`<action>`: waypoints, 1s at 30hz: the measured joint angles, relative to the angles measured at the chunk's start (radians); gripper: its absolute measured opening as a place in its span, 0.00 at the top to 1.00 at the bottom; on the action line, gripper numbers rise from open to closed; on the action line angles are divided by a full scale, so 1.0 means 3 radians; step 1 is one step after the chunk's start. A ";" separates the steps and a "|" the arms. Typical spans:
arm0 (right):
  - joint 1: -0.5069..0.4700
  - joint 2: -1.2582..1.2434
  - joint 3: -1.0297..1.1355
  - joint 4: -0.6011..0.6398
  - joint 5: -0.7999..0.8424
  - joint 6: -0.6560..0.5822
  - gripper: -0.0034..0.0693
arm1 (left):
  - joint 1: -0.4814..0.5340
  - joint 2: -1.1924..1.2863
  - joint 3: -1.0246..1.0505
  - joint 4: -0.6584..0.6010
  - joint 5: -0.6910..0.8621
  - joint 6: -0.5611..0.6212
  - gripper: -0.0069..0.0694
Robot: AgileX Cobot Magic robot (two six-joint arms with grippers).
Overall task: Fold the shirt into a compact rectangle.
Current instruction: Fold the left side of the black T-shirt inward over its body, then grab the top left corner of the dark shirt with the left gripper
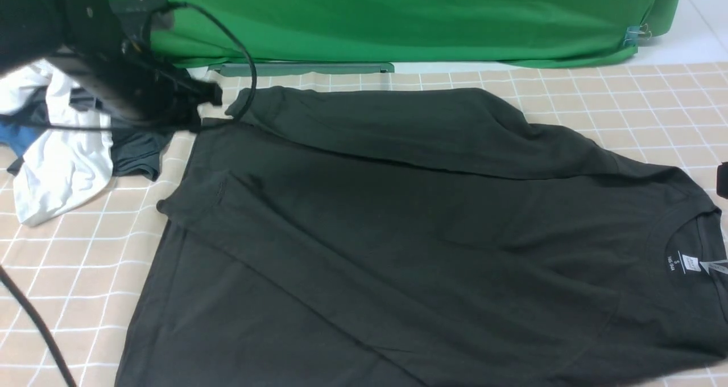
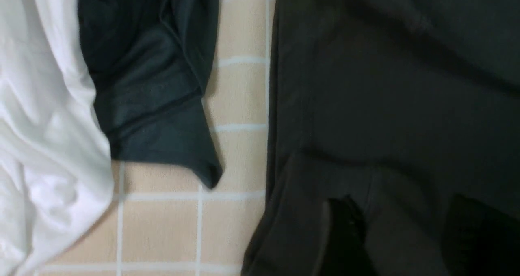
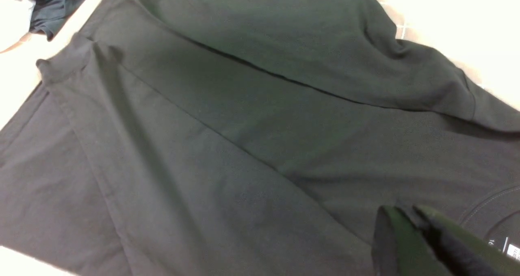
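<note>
**Shirt flat on table, sleeves folded in; left gripper open, right closed**

The shirt (image 1: pixel 398 233) is seen spread flat over the middle of the checked tablecloth (image 1: pixel 625 97). Its collar is turned to the robot's right and its hem to the left. The white neck label (image 1: pixel 690 262) is visible inside the collar. Both sleeves are laid over the body. One is folded along the far edge. The other is run slantwise across the front, with its cuff close to the hem side. The near edge of the shirt is cut off by the front view.

The left gripper (image 2: pixel 400 203) is held over the far hem corner. Its jaws are spread apart, with shirt fabric seen below the gap. The right gripper (image 3: pixel 402 211) is held over the collar end, and its jaws are closed together. Whether any fabric is pinched there cannot be told.

Just beyond the hem, apart from the shirt, a grey garment (image 1: pixel 136 151) is heaped. A white garment (image 1: pixel 62 165) is piled beside it and touches it. A green backdrop (image 1: pixel 398 17) is hung behind the table.
</note>
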 joint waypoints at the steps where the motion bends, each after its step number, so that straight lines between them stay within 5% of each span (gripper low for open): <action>1: 0.0000 0.0000 0.0000 0.0000 0.0003 0.0000 0.86 | 0.0000 0.0055 -0.0106 0.0000 -0.0015 -0.0016 0.36; 15: 0.0000 0.0000 0.0000 0.0000 0.0010 0.0008 0.86 | 0.0000 0.1630 -0.1671 -0.0118 0.0065 -0.0061 0.29; 23: 0.0000 0.0000 0.0000 0.0000 -0.0015 0.0011 0.86 | 0.0003 0.1914 -0.1854 -0.0303 -0.0007 -0.0077 0.32; 29: 0.0000 0.0000 0.0000 0.0000 -0.0029 0.0011 0.86 | 0.0003 0.1936 -0.1870 -0.0443 -0.0039 -0.0066 0.64; 30: 0.0000 0.0000 0.0000 0.0000 -0.0029 0.0011 0.86 | 0.0003 0.1907 -0.1870 -0.0463 -0.0022 -0.0010 0.80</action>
